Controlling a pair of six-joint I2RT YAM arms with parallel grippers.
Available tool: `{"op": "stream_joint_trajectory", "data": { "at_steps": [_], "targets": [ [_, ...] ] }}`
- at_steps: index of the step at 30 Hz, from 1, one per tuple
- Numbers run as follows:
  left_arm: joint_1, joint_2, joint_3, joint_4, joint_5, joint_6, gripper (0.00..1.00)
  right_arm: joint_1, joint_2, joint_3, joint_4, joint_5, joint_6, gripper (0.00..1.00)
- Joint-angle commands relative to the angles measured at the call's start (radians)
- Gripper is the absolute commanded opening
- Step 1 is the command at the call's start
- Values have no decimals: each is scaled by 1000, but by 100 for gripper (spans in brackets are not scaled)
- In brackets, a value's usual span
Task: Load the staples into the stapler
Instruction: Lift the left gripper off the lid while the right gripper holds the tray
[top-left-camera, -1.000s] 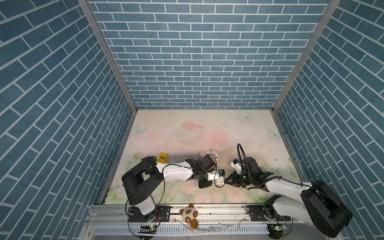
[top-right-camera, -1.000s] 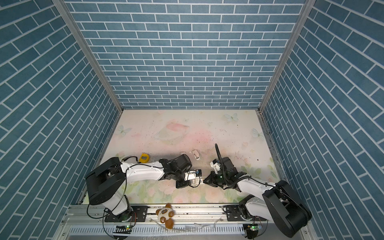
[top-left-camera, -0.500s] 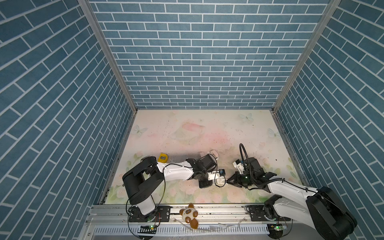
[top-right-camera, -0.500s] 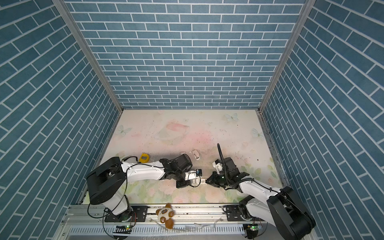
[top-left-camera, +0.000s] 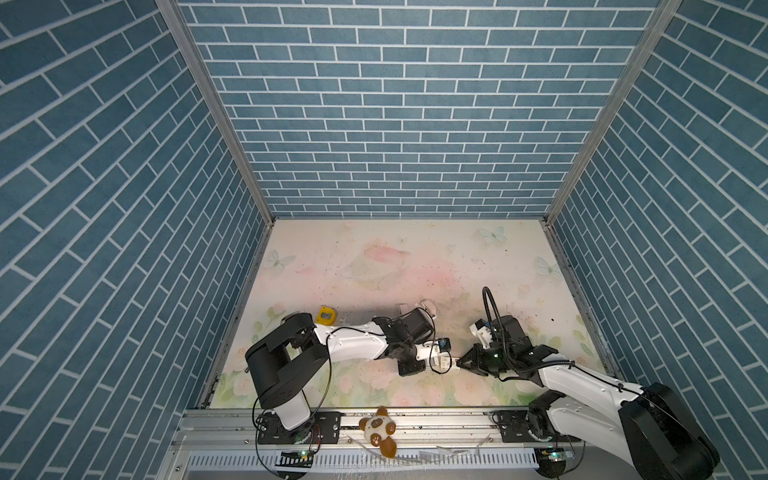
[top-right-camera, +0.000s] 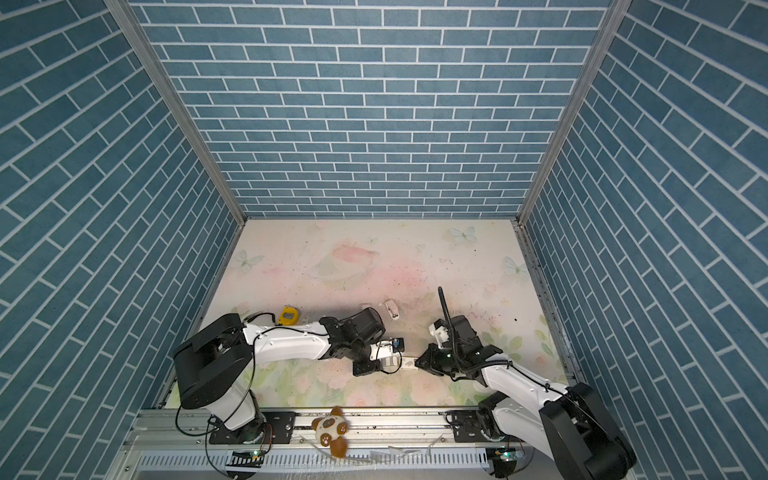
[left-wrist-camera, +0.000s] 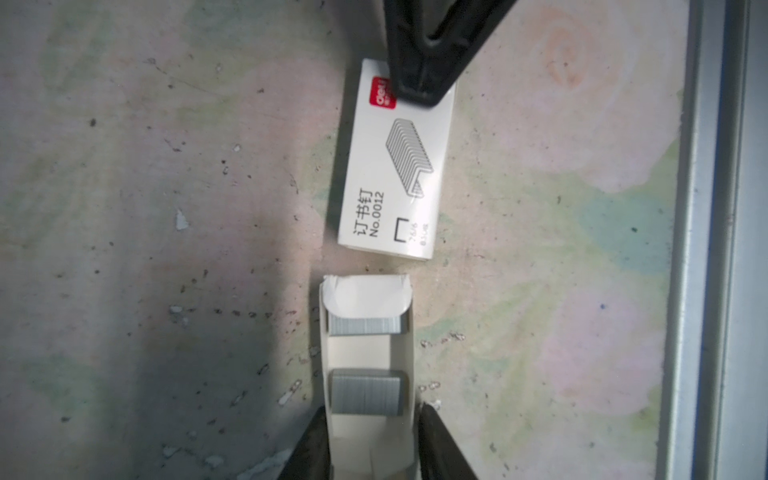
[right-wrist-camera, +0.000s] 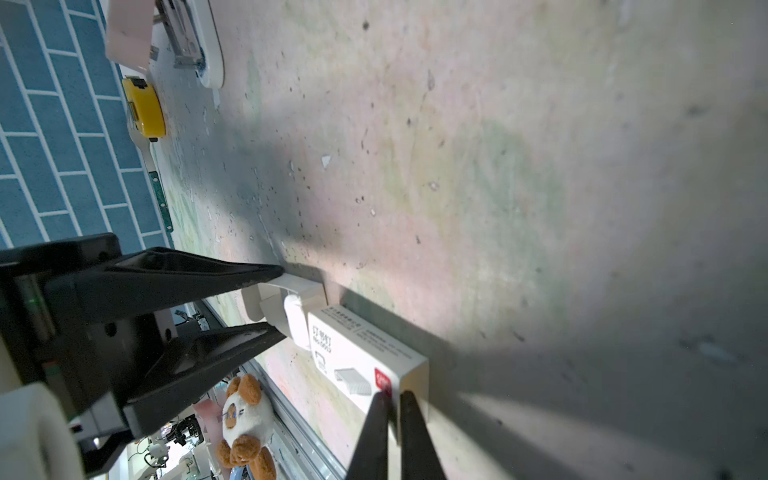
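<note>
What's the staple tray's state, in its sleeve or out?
Out. In the left wrist view the tray lies fully clear of the sleeve, bare table showing between them, with staples exposed inside it.

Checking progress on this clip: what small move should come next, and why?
Probably the right claw, pinching the white sleeve, should set it aside: the tray sits fully out of it, within the left claw, staples exposed.

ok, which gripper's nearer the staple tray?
Left. The left gripper straddles the tray; the right gripper is beyond it, at the far end of the sleeve.
</note>
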Motion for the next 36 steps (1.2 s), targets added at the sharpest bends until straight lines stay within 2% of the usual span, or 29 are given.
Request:
{"op": "stream_joint_trajectory", "data": {
  "at_steps": [1,12,20,28,31,33,36],
  "targets": [
    [-4,33,-7,-61,-24,-3,42,-5,0,11,-13,16,-29,14],
    [-5,22,-14,-55,-26,-1,61,-7,-44,25,-23,21,-29,29],
    [-5,22,-13,-59,-22,4,65,-8,-51,47,-32,39,-44,34],
    [-5,16,-14,-68,7,30,67,-24,-1,139,-8,97,-113,31],
    [-5,13,-16,-68,16,41,69,-38,91,176,53,54,-130,26],
    [-5,14,-16,-66,14,46,69,-41,169,202,108,2,-131,19],
    [-5,16,-15,-68,15,53,70,-43,265,232,183,-64,-118,16]
  ]
}}
